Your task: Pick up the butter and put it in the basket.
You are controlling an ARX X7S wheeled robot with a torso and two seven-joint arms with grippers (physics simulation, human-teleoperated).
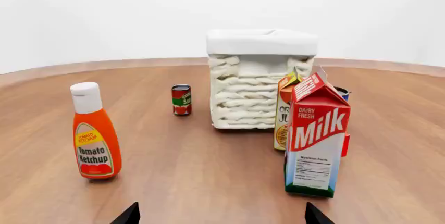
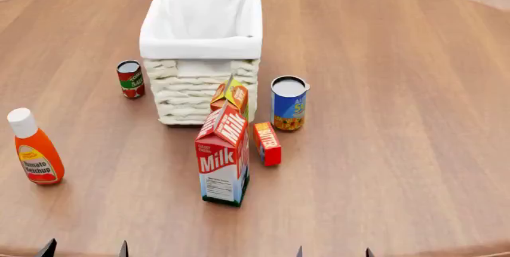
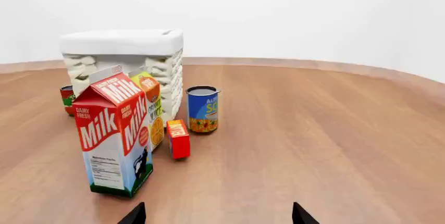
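Scanning left to right in the head view: ketchup bottle (image 2: 35, 148) at far left, small tomato can (image 2: 131, 78), then the basket (image 2: 200, 40) mid-table with juice carton (image 2: 233, 97) touching its front wall. Milk carton (image 2: 223, 158) stands just in front of the juice. The butter (image 2: 267, 143) sits just right of the milk, upright on a narrow edge, with the blue soup can (image 2: 288, 103) behind it.

Both arms are parked low at the near edge, well apart from everything. Left gripper (image 1: 220, 214) and right gripper (image 3: 217, 213) show only fingertips; each pair is spread wide, nothing between them.

Handling guess: butter is a small cardboard box, light, fairly stiff, smooth printed faces so a bit slippery, and it looks tippy standing like this. Best hold looks like a pinch across the two broad faces, near mid-height.

Long axis runs roughly front-to-back on the table, near end pointing toward the robot, far end toward the soup can. Broad faces look left and right. Right arm has the clearer line; the milk blocks the left side.
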